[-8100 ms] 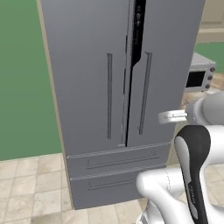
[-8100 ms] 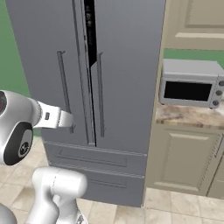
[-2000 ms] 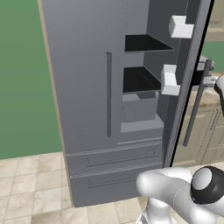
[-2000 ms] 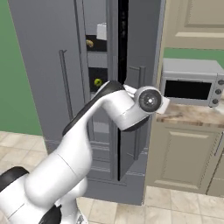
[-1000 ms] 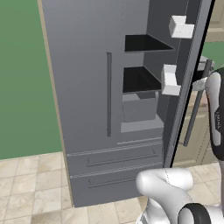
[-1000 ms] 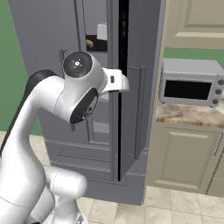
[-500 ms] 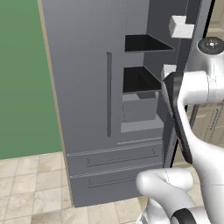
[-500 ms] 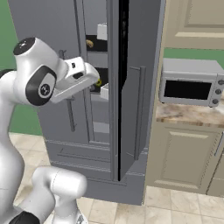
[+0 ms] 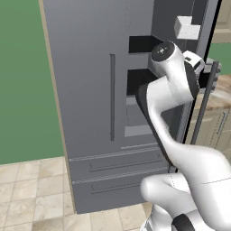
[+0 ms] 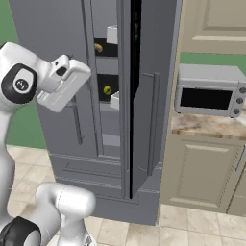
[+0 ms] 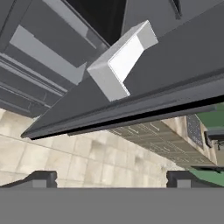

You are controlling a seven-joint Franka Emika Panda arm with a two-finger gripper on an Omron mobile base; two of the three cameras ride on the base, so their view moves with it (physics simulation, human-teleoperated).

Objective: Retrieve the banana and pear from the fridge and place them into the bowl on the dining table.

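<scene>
– Where's the fruit?
– In the fridge (image 10: 144, 96), right door swung out: banana (image 10: 98, 47) on the upper black shelf, what looks like the pear (image 10: 107, 90) below it.
– And the gripper (image 11: 111, 178)?
– Jaws spread wide, holding nothing, facing a white door bin (image 11: 120, 61)

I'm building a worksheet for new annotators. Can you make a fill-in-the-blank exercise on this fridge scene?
1. The right door of the fridge stands ____.
2. The pear sits on the shelf ____ the banana.
3. The gripper has its jaws ____ and holds nothing.
4. The microwave rests on the ____ beside the fridge.

Missing words: open; below; open; counter
</scene>
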